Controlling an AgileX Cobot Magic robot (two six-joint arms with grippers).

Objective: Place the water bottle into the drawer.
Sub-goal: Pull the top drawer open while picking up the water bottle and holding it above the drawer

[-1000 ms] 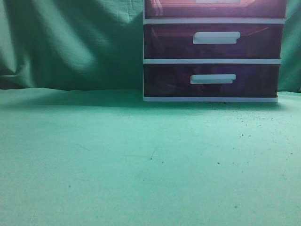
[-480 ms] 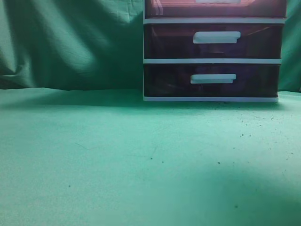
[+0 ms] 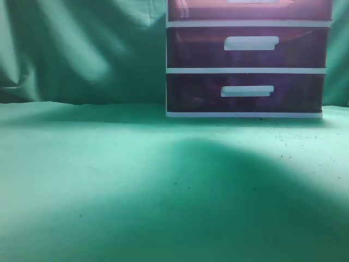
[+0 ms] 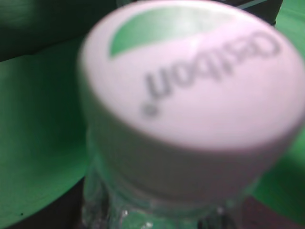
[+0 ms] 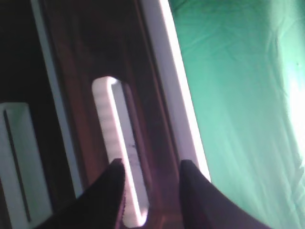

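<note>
The cap (image 4: 193, 90) of the water bottle (image 4: 157, 210) fills the left wrist view, white with a green patch along one edge and blurred grey lettering that seems to read "Ostbon", though the first letters are too soft to be sure of. Below the cap only a little clear neck shows. The left gripper itself shows there only as dark, blurred fingers on both sides of the bottle, so whether it is clamped on the bottle or parted cannot be told.

In the exterior view a white-framed cabinet (image 3: 248, 70) stands on the green cloth (image 3: 82, 180) with three drawer fronts showing: the reddish-pink drawer (image 3: 251, 10) on top, cut off by the frame edge, and two darker purple ones, middle (image 3: 191, 48) and bottom (image 3: 191, 94), each with one white handle.

The right gripper (image 5: 151, 183) shows two dark fingers spread apart, one finger (image 5: 112, 195) at the ribbed white handle (image 5: 116, 143) of a reddish-brown drawer front, not closed on it. A wide shadow lies across the cloth.
</note>
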